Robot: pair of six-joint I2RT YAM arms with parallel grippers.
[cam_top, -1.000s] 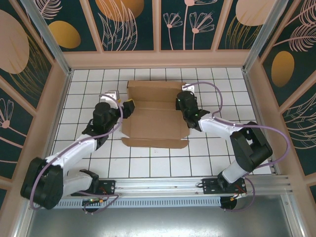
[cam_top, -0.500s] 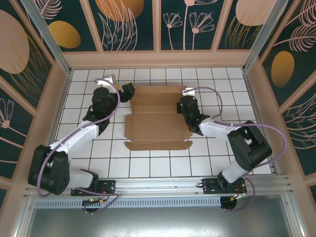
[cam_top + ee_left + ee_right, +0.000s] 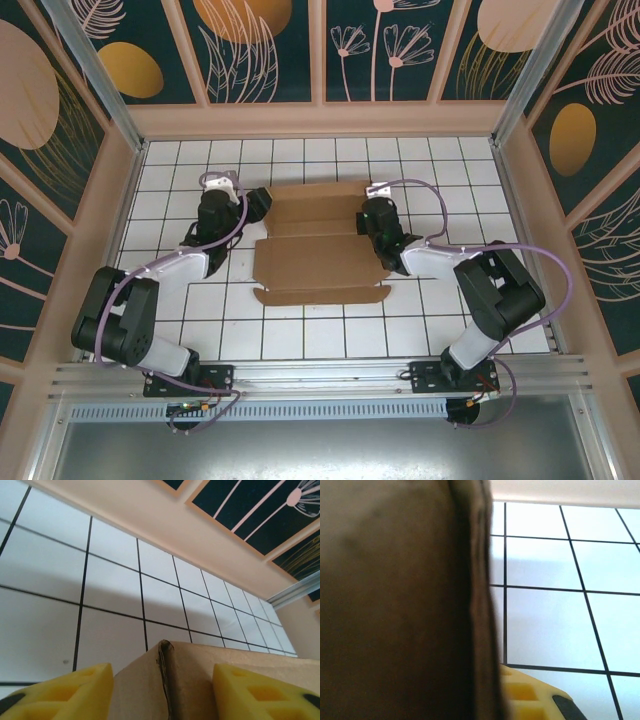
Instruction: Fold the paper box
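The box (image 3: 320,258) lies mid-table, slightly nearer the far edge than the near one, with its long sides parallel to those edges. Its broad brown base rests flat on the white tiles of the table (image 3: 300,335). A narrow flap with small tabs at both ends runs along its near side, and creased panels make up its far part. The left gripper (image 3: 258,204) is at the box's far-left corner and the right gripper (image 3: 373,214) at its far-right corner, each arm reaching in from its own side. In the left wrist view the left gripper (image 3: 163,674) stands wide. Its two yellow fingers (image 3: 65,690) are well apart, and a raised cardboard corner with a raw corrugated edge sits between them. White tiles and the pale far wall of the enclosure (image 3: 150,515) lie beyond. In the right wrist view a cardboard wall seen edge-on takes up the left half. One yellow finger (image 3: 530,697) shows just to its right, close against the edge, with tiles behind. The other finger is hidden by the cardboard, and that gripper is clamped on the panel.
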